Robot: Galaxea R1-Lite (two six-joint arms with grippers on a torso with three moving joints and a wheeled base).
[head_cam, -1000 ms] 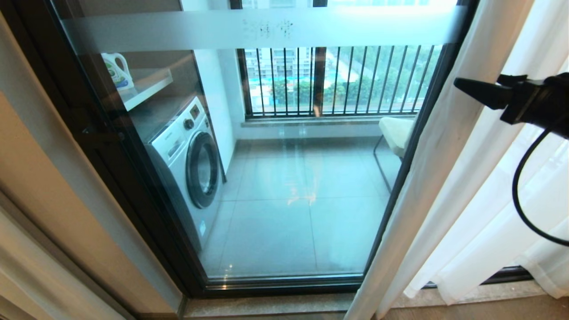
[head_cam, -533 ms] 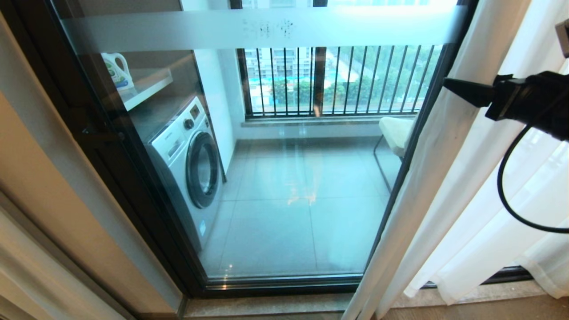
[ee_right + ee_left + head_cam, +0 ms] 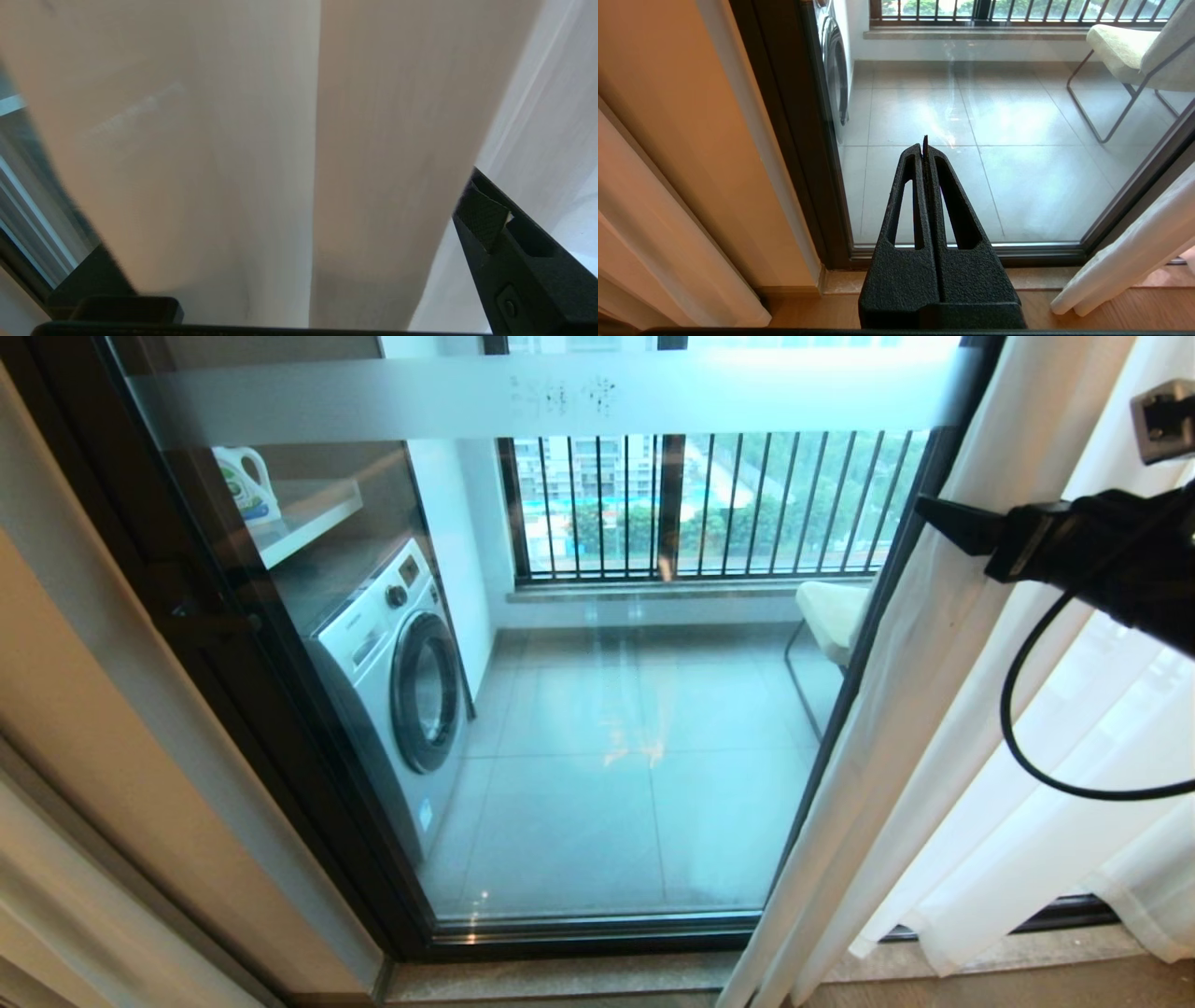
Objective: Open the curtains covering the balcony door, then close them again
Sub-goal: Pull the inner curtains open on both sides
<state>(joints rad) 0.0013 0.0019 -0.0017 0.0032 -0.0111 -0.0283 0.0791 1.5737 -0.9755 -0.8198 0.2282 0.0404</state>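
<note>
The balcony door (image 3: pixel 607 756) stands uncovered, its dark frame (image 3: pixel 873 607) and frosted band in the head view. The sheer white curtains (image 3: pixel 943 709) hang gathered at the right, their leading edge along the frame's right post. My right gripper (image 3: pixel 934 513) reaches leftward at that edge and is open wide. In the right wrist view, folds of the curtains (image 3: pixel 373 140) fill the space between its spread fingers (image 3: pixel 486 219). My left gripper (image 3: pixel 924 142) is parked low, shut and empty, pointing at the door's bottom rail.
Behind the glass are a washing machine (image 3: pixel 401 681), a detergent bottle (image 3: pixel 245 481) on a shelf, a cushioned chair (image 3: pixel 831 611) and the black railing (image 3: pixel 709 504). A beige drape (image 3: pixel 112 756) hangs at the left. A black cable (image 3: pixel 1018 747) loops under my right arm.
My right gripper has moved left along the curtains toward the door frame, staying open. The curtains have barely shifted, and the left arm is still.
</note>
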